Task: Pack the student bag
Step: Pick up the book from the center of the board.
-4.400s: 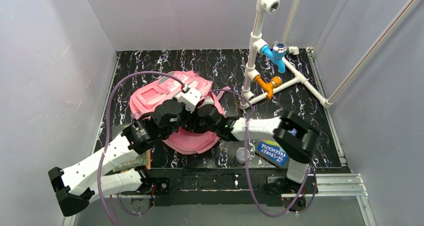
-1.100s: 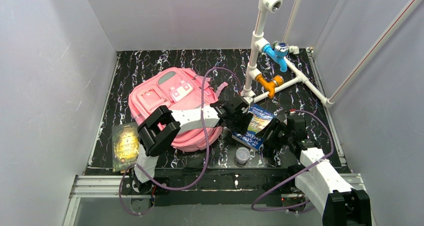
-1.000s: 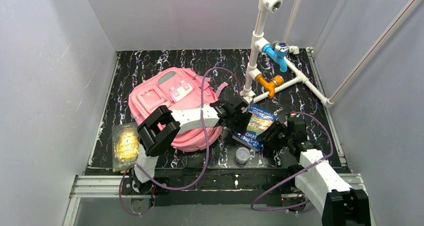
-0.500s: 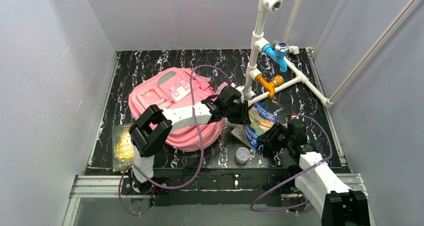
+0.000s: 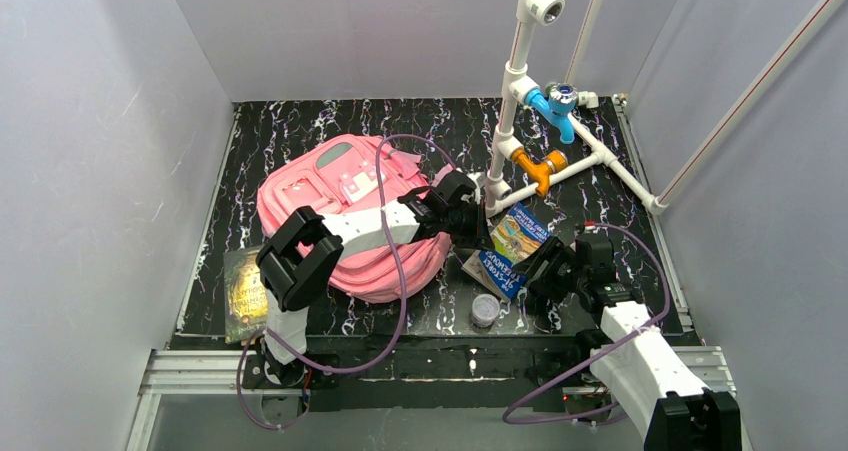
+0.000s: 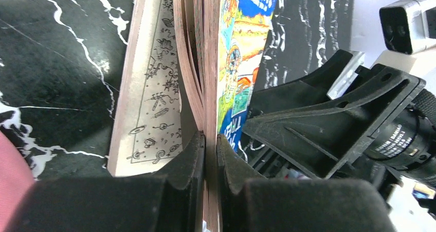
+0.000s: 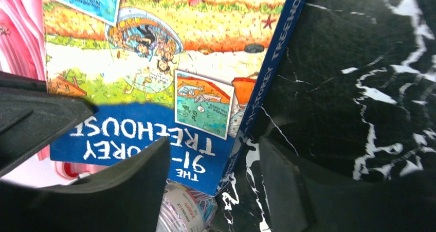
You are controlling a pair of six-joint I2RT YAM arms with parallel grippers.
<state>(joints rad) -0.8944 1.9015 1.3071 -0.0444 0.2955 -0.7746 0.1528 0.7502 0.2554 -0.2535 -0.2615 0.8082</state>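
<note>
Overhead and wrist views of a black marbled tabletop (image 5: 400,121). The student bag (image 5: 300,196) lay flat at left-centre, pink front pockets facing up, with the left arm reaching across it.

Within the last second the left pincer (image 6: 208,139) had narrowed from half open to clamped on an edge of a paperback, "The 91-Storey Treehouse" (image 5: 515,243). It pinched the front cover and some pages, while the back cover and loose pages splayed down to the tabletop.

Over the same second the right pincer (image 7: 213,149) had loosened. Its jaws stood wide, one on either side of the book's lower spine corner, not squeezing it. The book, nearly flat a second before, stood tipped on edge near the bag's right side.

This looked like a handover. The left arm alone held the book and could swing it toward the bag, though the loose pages might let it sag open.
</note>
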